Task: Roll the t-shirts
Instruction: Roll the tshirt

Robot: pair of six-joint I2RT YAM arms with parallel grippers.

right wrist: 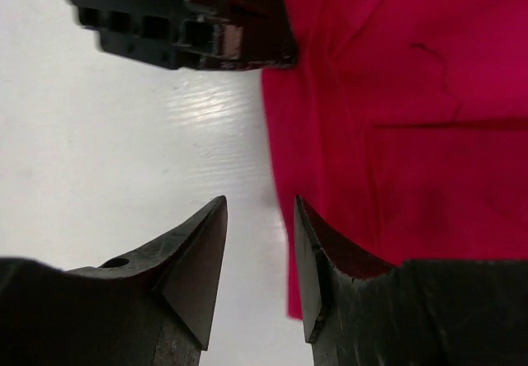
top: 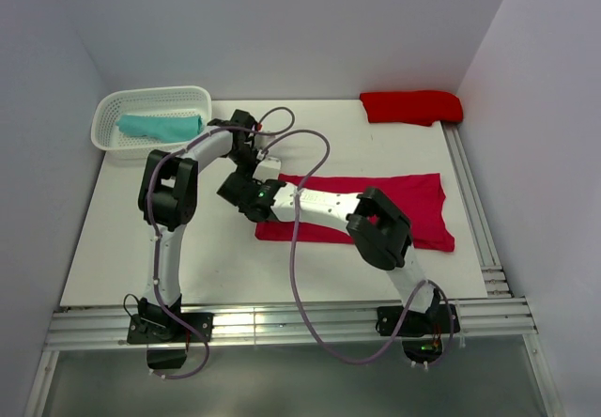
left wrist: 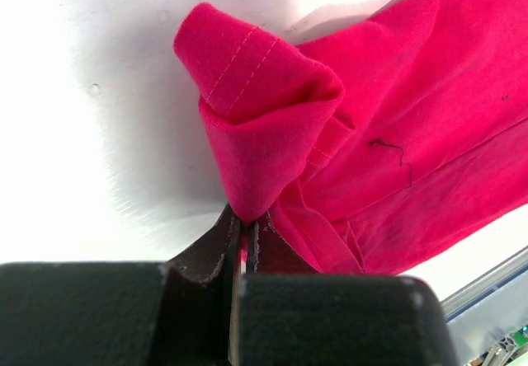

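Observation:
The raspberry-crimson t-shirt (top: 394, 206) lies spread flat in the middle of the table. My left gripper (left wrist: 246, 218) is shut on its left end, and the pinched cloth (left wrist: 264, 127) stands up in a curled fold with a stitched hem. In the top view the left gripper (top: 268, 165) sits over that left end. My right gripper (right wrist: 260, 205) is open just beside it, low at the shirt's left edge (right wrist: 280, 218), one finger over cloth and the other over bare table. The scarlet t-shirt (top: 411, 106) is bunched at the back right. The teal t-shirt (top: 160, 126) lies in the basket.
The white lattice basket (top: 105, 116) stands at the back left corner. Walls close in on the left, back and right. Metal rails (top: 479, 220) run along the right and near edges. Both arms' cables loop over the table's middle.

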